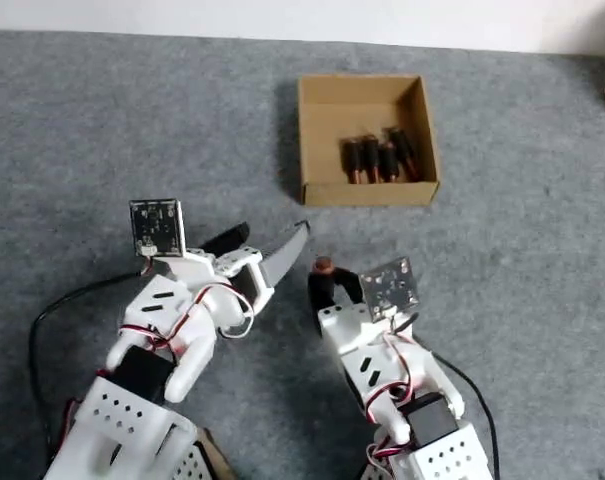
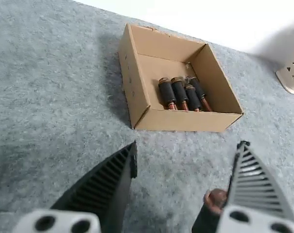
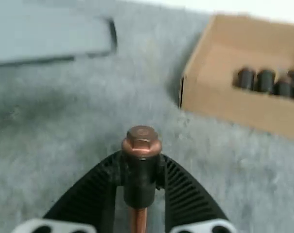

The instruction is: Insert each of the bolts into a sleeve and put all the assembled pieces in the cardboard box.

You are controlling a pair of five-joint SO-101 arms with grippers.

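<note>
Right gripper [image 3: 140, 165] clamps bolt [image 3: 142, 141], tip cropped.

2 white arms [image 1: 172, 330], black ribbed fingers [image 2: 105, 189], red and black cables [image 1: 394, 385].

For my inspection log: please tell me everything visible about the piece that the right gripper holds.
The assembled piece is a copper-coloured bolt with a hexagonal head, passed through a black cylindrical sleeve; the shank shows below the sleeve. It stands upright, clamped at the sleeve between the black ribbed fingers of the right gripper, over the grey carpet, apart from the cardboard box.
</note>
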